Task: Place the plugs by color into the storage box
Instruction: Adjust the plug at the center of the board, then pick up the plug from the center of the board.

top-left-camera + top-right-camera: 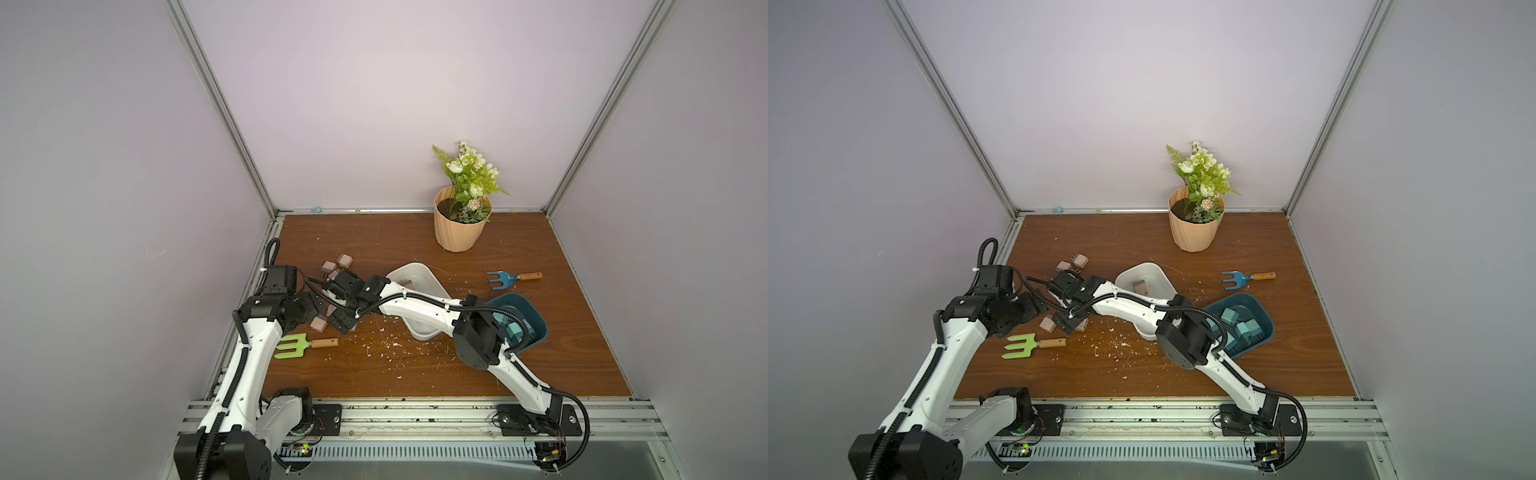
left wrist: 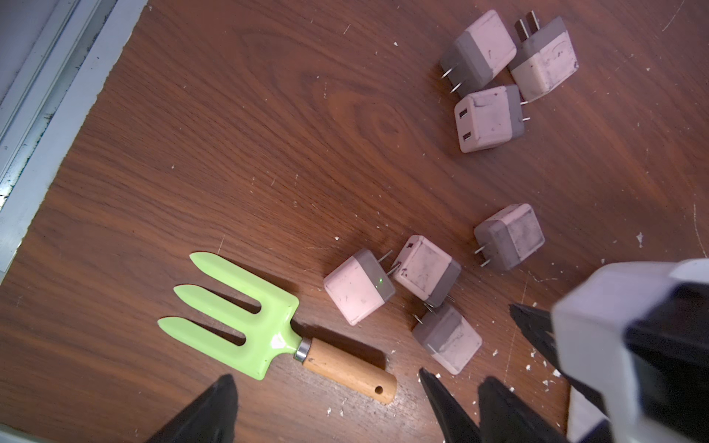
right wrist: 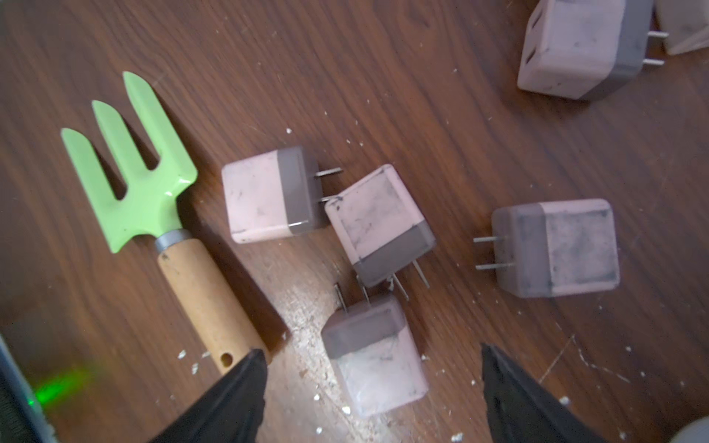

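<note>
The right pincer [image 3: 371, 351] hangs with jaws apart over a tan plug [image 3: 378, 368]: likely light, hard, slick; grip flat sides, not prongs.

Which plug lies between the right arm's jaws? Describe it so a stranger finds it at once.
Find the green garden fork on the left side of the table; three tan plugs cluster beside its wooden handle. Take the plug nearest the handle's drilled end. Alone among them, it lies between the right gripper's open jaws, prongs pointing away from them toward its neighbours.
</note>
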Robot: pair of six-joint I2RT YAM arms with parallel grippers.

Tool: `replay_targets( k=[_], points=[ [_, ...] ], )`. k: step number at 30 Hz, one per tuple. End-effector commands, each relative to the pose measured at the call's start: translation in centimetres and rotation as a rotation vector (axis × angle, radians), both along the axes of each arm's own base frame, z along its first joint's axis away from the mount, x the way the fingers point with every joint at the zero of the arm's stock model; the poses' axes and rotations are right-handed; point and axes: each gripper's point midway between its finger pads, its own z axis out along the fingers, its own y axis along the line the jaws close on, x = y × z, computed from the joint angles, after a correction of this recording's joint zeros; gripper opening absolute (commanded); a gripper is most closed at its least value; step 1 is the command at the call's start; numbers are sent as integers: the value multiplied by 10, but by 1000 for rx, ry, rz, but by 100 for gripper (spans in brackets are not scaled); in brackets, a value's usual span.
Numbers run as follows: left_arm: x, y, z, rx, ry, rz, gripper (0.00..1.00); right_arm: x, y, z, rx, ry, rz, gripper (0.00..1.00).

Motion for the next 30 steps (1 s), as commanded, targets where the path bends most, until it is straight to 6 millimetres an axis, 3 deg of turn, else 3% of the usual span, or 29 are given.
replay_targets(
  k=[1,6,12,18,25,30],
  points=[
    [-8,3,-3,2,22,11,98,-1,-3,-10,-48,-10,39,89],
    [-9,3,-3,5,24,12,98,-3,-4,-17,-56,-9,59,84],
    [-8,4,-3,5,26,17,98,-4,-14,-23,-88,-9,55,63],
    [-8,4,-4,6,31,19,98,-3,-23,-11,-64,-1,14,50],
    [-7,5,-4,9,30,22,98,18,-27,47,65,-9,-79,46],
    [-6,5,-4,10,31,22,98,45,-48,92,125,-36,-168,46]
  ],
)
